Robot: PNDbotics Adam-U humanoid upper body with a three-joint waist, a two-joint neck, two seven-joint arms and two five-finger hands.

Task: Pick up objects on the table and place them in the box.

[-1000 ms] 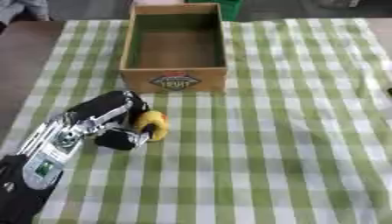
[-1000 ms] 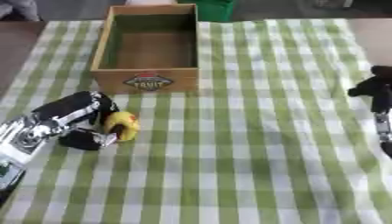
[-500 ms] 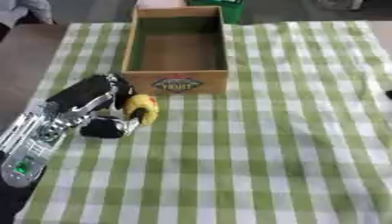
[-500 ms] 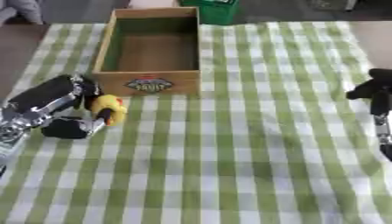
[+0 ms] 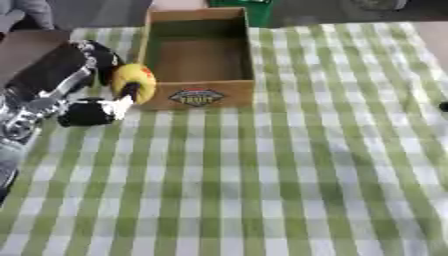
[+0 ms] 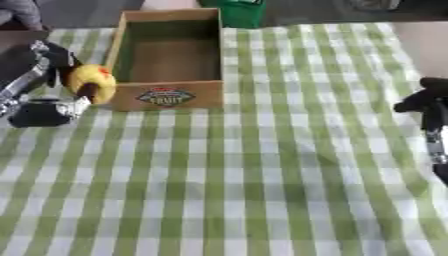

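A yellow round object with a red spot (image 5: 134, 81) is held in my left hand (image 5: 77, 82), whose fingers and thumb are curled round it. It hangs just left of the front left corner of the open cardboard box (image 5: 198, 95), above the checked cloth. The box shows nothing inside and carries a fruit label on its front wall. My right hand (image 6: 426, 103) shows at the right edge of the right eye view, dark and high over the cloth; whether it is open or shut is unclear.
A green and white checked tablecloth (image 5: 289, 165) covers the table. A green container (image 6: 237, 11) stands behind the box at the far edge. A dark surface (image 5: 22, 47) lies beyond the cloth at the far left.
My left hand has carried the yellow object up and away from me, from the cloth in front of the box to beside the box's front left corner. The camera view has shifted too.
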